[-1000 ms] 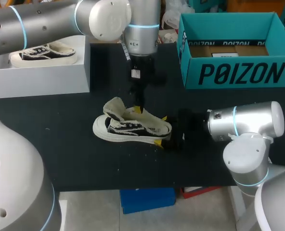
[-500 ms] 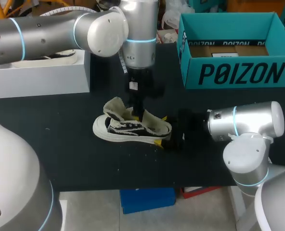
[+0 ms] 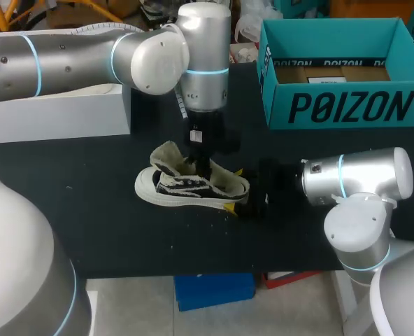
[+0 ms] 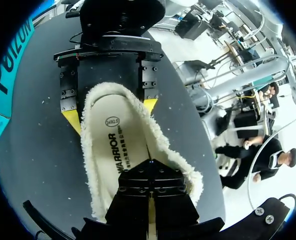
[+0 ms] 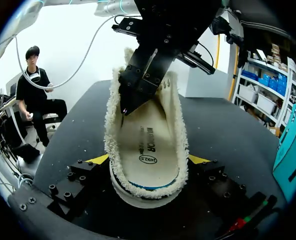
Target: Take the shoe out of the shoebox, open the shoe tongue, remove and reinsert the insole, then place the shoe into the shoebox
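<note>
While upright on the table point(image 3: 88, 210): one sneaker point(image 3: 186, 187).
Right gripper point(image 5: 149, 159): one — clamping the heel's two sides.
Left gripper point(image 4: 149, 164): fingers point(image 4: 134, 187) pressed together inside.
Shoeboxes point(image 3: 347, 105): two.

The black-and-white shoe point(image 3: 186, 187) stands upright on the tabletop point(image 3: 88, 210), tongue point(image 3: 166, 155) lifted, smooth insole point(image 5: 145, 145) inside; the open teal shoebox point(image 3: 347, 105) sits well apart.

The shoe point(image 3: 191, 185) has a shaggy cream fleece lining, a smooth printed insole point(image 5: 147, 145) and a smooth white rubbery sole. The counter point(image 3: 109, 224) is matt black and lint-flecked; one shoebox point(image 3: 347, 105) is matt teal cardboard.
</note>
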You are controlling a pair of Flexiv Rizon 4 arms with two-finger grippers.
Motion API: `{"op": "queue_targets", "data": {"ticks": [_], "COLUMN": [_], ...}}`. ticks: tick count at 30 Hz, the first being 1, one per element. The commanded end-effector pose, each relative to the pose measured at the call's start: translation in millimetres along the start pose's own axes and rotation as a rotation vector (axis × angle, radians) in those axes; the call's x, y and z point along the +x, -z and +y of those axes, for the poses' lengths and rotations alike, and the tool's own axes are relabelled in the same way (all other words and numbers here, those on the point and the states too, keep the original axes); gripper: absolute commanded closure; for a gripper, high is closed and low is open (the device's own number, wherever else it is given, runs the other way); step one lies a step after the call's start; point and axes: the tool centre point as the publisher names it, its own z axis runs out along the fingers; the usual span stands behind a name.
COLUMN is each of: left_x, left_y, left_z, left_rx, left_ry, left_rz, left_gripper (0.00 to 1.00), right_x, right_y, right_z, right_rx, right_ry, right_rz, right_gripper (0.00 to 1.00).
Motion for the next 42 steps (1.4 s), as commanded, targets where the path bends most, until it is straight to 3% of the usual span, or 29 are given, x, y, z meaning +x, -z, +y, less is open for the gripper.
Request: {"op": "queue_targets", "data": {"ticks": [1, 14, 21, 42], "left_x": [-5.8, -5.8, -7.1, -2.6], "left_y": [-8.5, -8.5, 1.3, -27.5], "left_z": [-3.6, -3.6, -0.9, -0.5], "left_rx": [-0.004, -0.004, -0.019, -0.043], "left_ry": [0.008, 0.008, 0.02, 0.061], "left_rz": [0.019, 0.019, -0.044, -0.069], "left_gripper": [1.0, 1.0, 1.0, 1.0], "right_x": [-0.3, -0.3, -0.3, -0.3], "right_y": [-1.8, -1.8, -1.8, -1.8], "right_z": [-3.0, -3.0, -3.0, -3.0], "right_rx": [0.001, 0.001, 0.001, 0.001], "right_ry": [-0.002, -0.002, -0.002, -0.002], "right_rz": [-0.002, -0.002, -0.002, -0.002], "right_gripper": [1.0, 1.0, 1.0, 1.0]}}
